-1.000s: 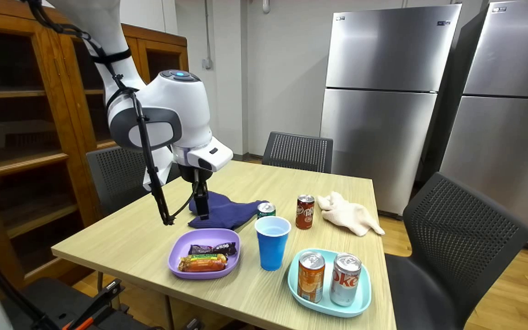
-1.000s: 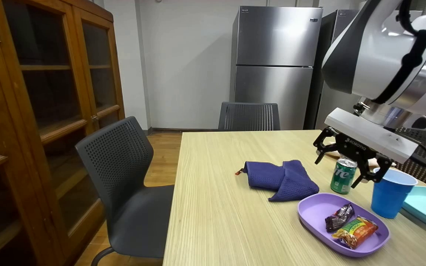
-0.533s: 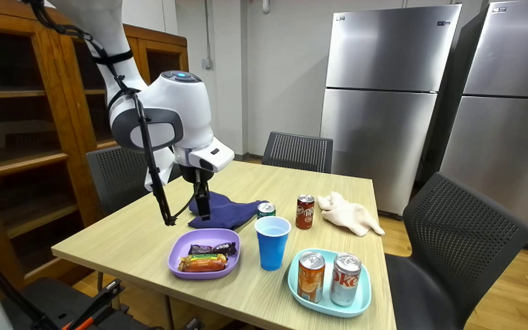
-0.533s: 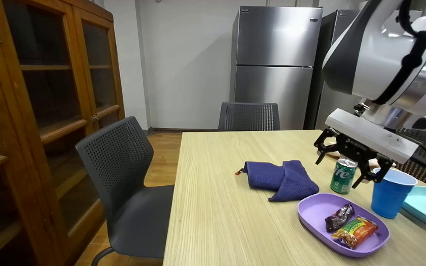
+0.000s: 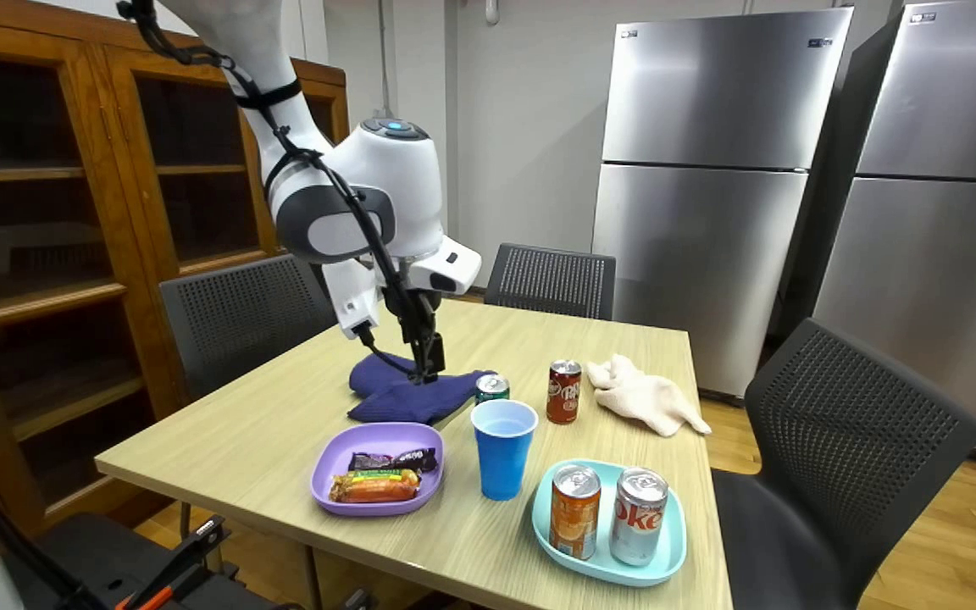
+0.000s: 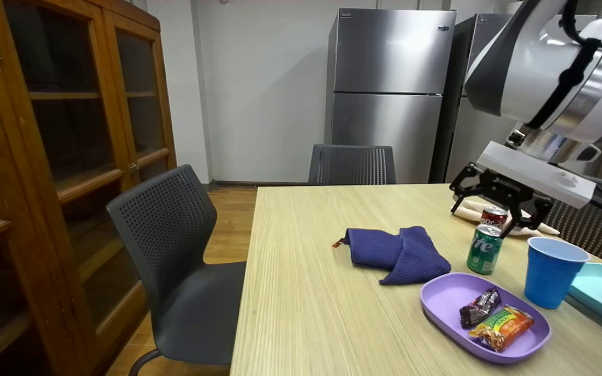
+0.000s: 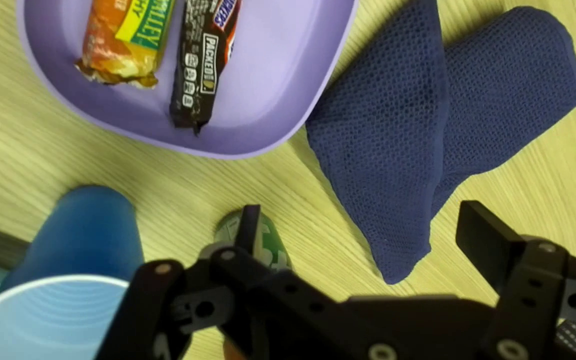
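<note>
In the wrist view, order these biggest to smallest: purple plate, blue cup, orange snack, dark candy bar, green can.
1. Purple plate
2. Blue cup, perhaps enlarged by nearness
3. Orange snack and dark candy bar, too alike to rank
Green can: partly hidden, so unranked

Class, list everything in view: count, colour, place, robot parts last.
Table: 1, pale wood, amid chairs
Trays: 2, purple and turquoise, on table
Wrapped bars: 2, orange and brown, in purple tray
Cans: 4, orange and silver in turquoise tray, green and red on table
Cup: 1, blue, between trays
Cloths: 2, navy and cream, on table
Chairs: 3 visible, dark grey, around table
Fridges: 2, silver, by wall
Cabinet: 1, brown, behind a chair
Floor: 1, brown, under table
Arm: 1, white, above table
Gripper: 1, black, open, above table
</note>
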Controlling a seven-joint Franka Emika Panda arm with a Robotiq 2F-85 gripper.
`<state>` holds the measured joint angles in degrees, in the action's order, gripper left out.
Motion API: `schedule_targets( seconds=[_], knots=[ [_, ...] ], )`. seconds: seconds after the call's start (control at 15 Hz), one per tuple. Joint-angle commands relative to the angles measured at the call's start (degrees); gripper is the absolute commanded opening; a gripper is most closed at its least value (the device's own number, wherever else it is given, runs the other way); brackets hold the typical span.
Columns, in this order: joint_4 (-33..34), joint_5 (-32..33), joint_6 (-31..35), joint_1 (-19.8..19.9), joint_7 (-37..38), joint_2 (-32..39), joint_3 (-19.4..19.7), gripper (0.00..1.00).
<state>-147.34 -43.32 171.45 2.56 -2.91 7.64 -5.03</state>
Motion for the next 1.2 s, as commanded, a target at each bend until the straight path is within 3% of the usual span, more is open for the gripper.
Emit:
schedule_targets(
  seconds=[0.0, 0.6, 1.07, 1.13],
  knots=[
    [4.9, 0.1, -4.2, 3.0, -7.0, 2.9, 0.6, 1.0],
    [10.0, 8.8, -5.0, 1.4, -1.8, 9.0, 7.6, 1.0],
    [12.9, 13.4, -5.6, -1.7, 3.0, 11.4, 10.8, 1.0],
    [13.3, 17.0, -5.4, 0.1, 6.2, 11.8, 9.2, 1.0]
  ],
)
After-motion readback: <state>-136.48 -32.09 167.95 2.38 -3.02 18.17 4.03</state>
